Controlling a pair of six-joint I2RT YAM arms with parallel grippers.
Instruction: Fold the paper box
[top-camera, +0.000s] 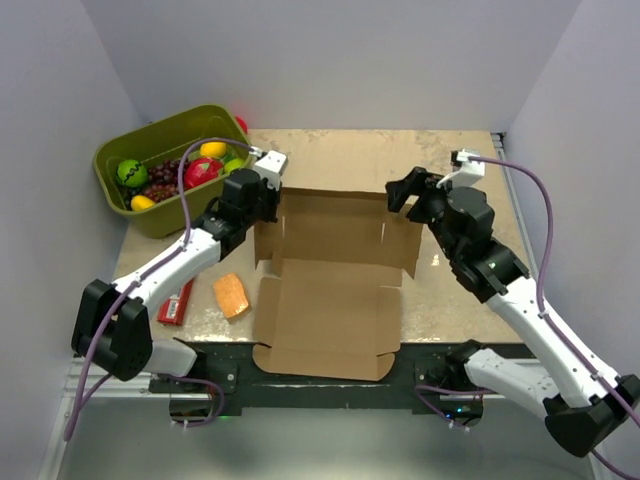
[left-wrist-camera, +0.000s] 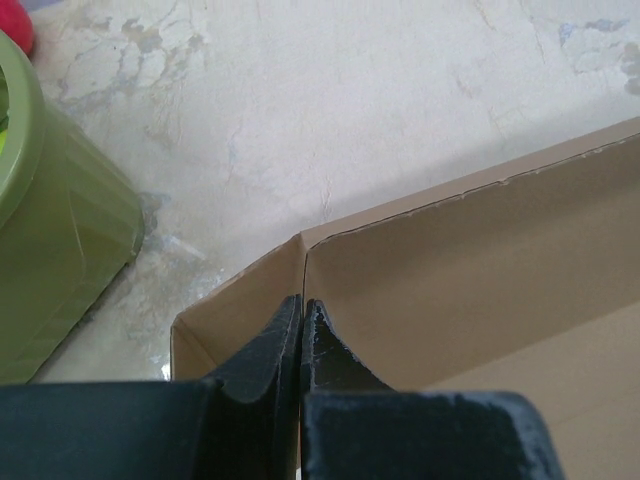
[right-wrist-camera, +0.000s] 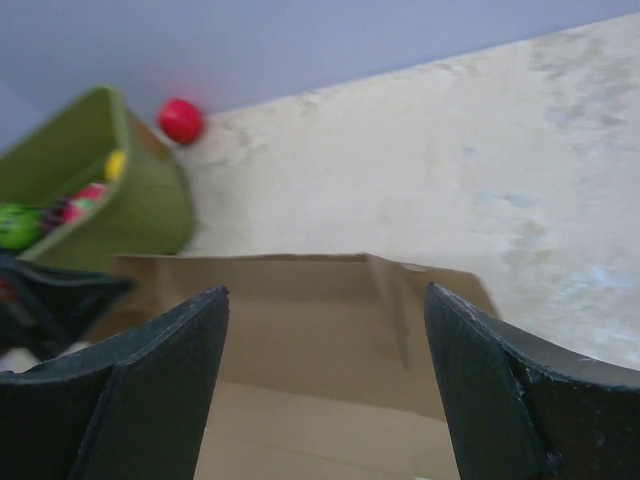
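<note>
The paper box (top-camera: 330, 310) lies flat and brown in the middle of the table, its far wall standing upright and its near flaps spread toward the arm bases. My left gripper (top-camera: 266, 200) is at the box's far left corner. In the left wrist view it (left-wrist-camera: 302, 305) is shut on the cardboard (left-wrist-camera: 480, 260) where the side flap meets the far wall. My right gripper (top-camera: 400, 194) hovers by the far right corner, open. In the right wrist view its fingers (right-wrist-camera: 325, 295) stand wide apart above the upright wall (right-wrist-camera: 300, 300), with nothing between them.
An olive-green bin (top-camera: 160, 175) of toy fruit stands at the back left, close to the left gripper; it also shows as the bin (left-wrist-camera: 60, 260) in the left wrist view. A red ball (top-camera: 241, 124) lies behind it. An orange block (top-camera: 231, 295) and a red flat item (top-camera: 176, 303) lie left of the box.
</note>
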